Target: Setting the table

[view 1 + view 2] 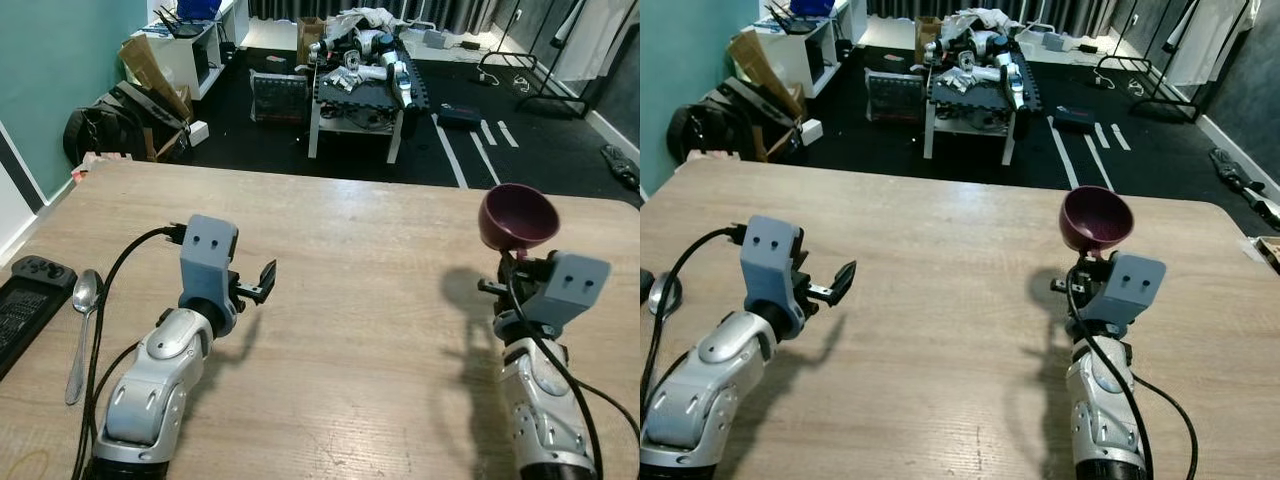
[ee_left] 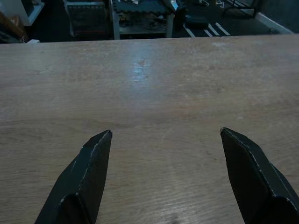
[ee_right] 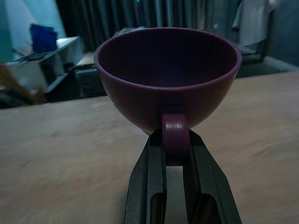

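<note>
Right hand [image 3: 176,156] raised above the right side of the counter [image 1: 350,330], pinching the handle of a purple cup [image 1: 518,217]. Cup upright, clear of the wood, its shadow lying on the counter to the left of the arm. From the right wrist, the handle seen squeezed between the two black fingers [image 3: 149,182], the bowl of the cup sitting just above their tips; from the head, only the bowl and the grey wrist housing below it.

Left hand [image 2: 166,140] low over the near left part of the counter, fingers spread wide, nothing between them. From the left wrist, bare wood running to the far edge; from the head, one finger [image 1: 264,277] pointing right.

At the near left edge, seen from the left eye, a spoon [image 1: 82,325] lying flat, bowl toward the far side, and a black controller [image 1: 30,295] just beside it on the left. Beyond the counter, a dark floor with a low table [image 1: 362,95] carrying clutter.
</note>
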{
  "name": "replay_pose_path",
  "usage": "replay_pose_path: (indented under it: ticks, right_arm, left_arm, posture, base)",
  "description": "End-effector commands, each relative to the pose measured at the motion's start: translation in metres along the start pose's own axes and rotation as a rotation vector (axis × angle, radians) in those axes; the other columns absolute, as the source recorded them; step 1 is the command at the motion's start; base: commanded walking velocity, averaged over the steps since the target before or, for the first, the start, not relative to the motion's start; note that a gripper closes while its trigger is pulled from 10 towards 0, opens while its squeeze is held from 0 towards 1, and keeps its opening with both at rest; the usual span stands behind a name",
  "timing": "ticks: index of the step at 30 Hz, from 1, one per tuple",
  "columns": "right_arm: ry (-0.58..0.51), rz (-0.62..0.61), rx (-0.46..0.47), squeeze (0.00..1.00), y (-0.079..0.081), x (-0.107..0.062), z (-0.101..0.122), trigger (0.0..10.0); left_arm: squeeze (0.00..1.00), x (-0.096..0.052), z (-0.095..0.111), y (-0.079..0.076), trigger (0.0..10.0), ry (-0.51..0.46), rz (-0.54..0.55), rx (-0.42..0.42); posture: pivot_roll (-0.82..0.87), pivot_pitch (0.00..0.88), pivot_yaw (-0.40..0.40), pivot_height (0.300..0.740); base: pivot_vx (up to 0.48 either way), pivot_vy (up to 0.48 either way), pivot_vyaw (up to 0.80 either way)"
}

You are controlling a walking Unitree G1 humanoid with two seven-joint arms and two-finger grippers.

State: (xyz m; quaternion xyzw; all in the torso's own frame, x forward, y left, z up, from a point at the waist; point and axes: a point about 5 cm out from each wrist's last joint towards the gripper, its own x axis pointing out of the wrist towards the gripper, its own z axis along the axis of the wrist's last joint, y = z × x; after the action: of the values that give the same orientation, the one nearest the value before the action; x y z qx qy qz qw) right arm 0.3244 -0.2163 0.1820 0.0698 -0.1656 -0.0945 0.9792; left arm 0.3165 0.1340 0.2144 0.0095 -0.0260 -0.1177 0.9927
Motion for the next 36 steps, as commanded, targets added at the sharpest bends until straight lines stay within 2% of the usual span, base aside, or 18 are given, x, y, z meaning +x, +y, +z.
replay_pose_path:
  ticks: [1, 36]
  right_arm:
    - [0.015, -0.003, -0.002, 0.0, -0.002, -0.0031, -0.0018, 10.0]
    - [0.061, -0.013, 0.006, 0.0, -0.0029, -0.0089, -0.0065, 10.0]
  left_arm:
    - [0.0, 0.0009, -0.0035, 0.0008, 10.0, 0.01, 0.011, -0.001]
    - [0.0, 0.0031, -0.0019, 0.001, 10.0, -0.003, 0.003, -0.003]
  posture:
    - [0.09, 0.076, 0.034, 0.74]
    - [0.11, 0.081, 0.048, 0.74]
  base:
    - [0.0, 0.0, 0.0]
    - [-0.272, 0.0, 0.0]
